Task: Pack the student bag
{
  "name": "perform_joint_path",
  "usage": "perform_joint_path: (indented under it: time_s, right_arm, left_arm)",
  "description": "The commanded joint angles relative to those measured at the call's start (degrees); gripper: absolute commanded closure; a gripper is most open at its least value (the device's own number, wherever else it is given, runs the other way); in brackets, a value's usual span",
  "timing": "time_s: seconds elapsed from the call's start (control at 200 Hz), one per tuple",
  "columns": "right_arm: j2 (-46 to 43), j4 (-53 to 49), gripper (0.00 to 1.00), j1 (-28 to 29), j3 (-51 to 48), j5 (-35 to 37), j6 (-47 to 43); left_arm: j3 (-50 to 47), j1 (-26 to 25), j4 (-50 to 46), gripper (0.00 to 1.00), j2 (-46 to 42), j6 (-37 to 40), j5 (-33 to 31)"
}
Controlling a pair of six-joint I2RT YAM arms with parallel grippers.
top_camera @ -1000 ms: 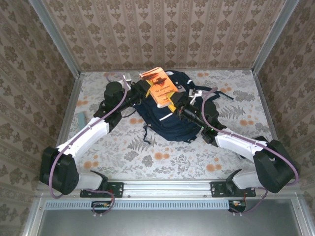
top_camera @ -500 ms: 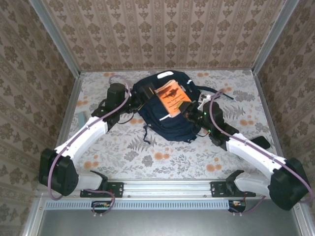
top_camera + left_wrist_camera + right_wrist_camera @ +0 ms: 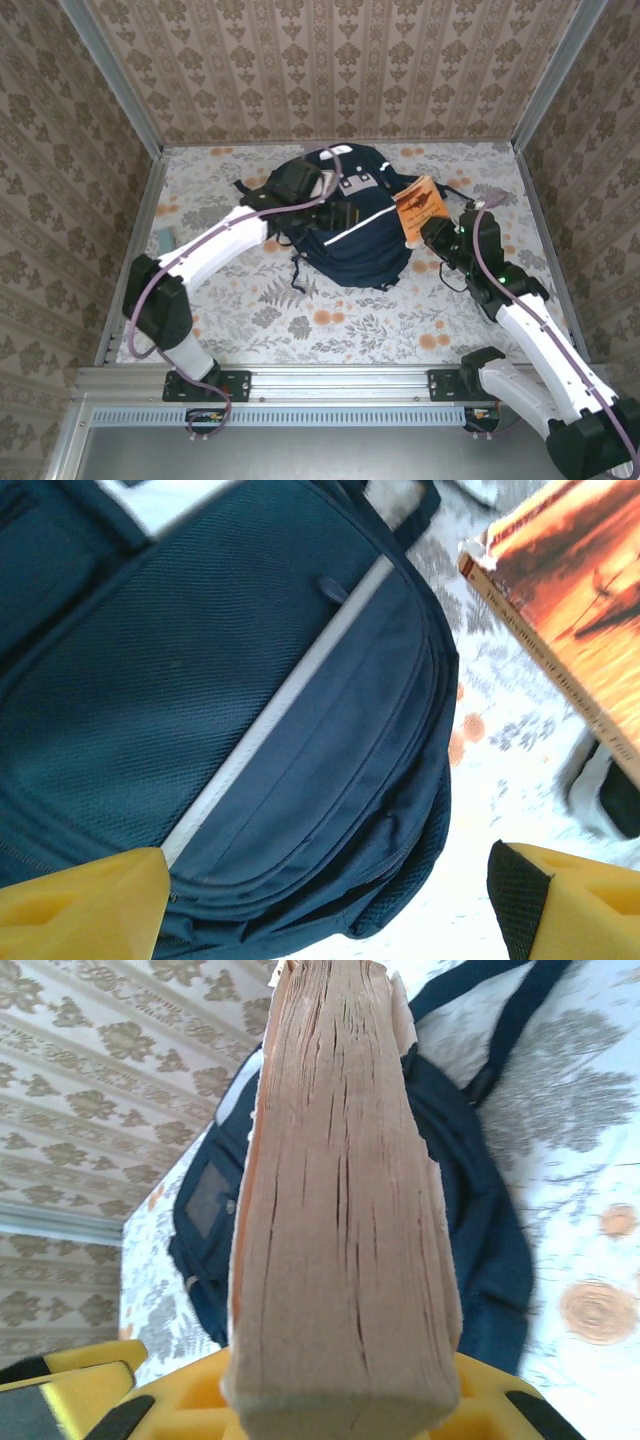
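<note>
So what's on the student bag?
The open left gripper hovers above the student bag; fabric beneath it is covered. The orange book sits beside, in the right gripper.

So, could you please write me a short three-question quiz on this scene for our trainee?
1. True or false: the left pincer is closed on the large navy-blue fabric backpack.
2. Which one grips the orange paperback book? A) left pincer B) right pincer C) neither
3. Short answer: is the book inside the backpack yet?
Key: 1 false, its jaws stand open over the backpack; 2 B; 3 no, it is held at the backpack's side.
</note>
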Motion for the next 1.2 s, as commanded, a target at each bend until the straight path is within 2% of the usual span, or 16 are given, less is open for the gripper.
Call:
perform_joint_path:
  time_s: [0.0,0.165,0.38,0.485,0.69,0.81,0.93,1.195]
  right_arm:
    - [-4.41,-6.14,0.83,-1.44,1.01,3.79,-2.98]
    - [-7.94,-10.17,0.83,-3.59,-1.70,3.73,-1.79]
    - [-10.34,-11.19,0.82,-4.66,-4.21,2.42,-0.86]
    - [-10.18,-10.96,0.83,-4.79,-5.36,0.99,0.15]
    - [-9.09,-8.72,0.83,-4.76,-6.66,-1.14,1.49]
    - [-8.26,-7.83,0.83,-4.77,-7.06,-2.10,1.95]
    - [-8.11,-7.46,0.83,-4.79,-7.32,-2.51,2.18]
    - [-8.27,-7.89,0.82,-4.75,-7.15,-2.67,2.14]
  left_arm:
    - [8.05,-4.11,-10.32,0.15,6.34,11.71,-10.04]
    - [19.74,-8.23,-17.34,0.18,18.15,18.24,-15.79]
    - [32.10,-9.20,-23.95,0.32,30.78,22.52,-14.95]
    - [35.57,-9.31,-25.64,0.34,34.33,23.29,-15.84]
    - [38.13,-9.50,-26.62,0.35,36.84,24.97,-23.00]
    - [38.24,-9.57,-26.42,0.39,36.84,25.61,-24.76]
    - [38.43,-9.75,-26.49,0.48,36.67,25.97,-25.08]
    - [38.34,-10.56,-25.74,0.73,34.94,26.86,-25.37]
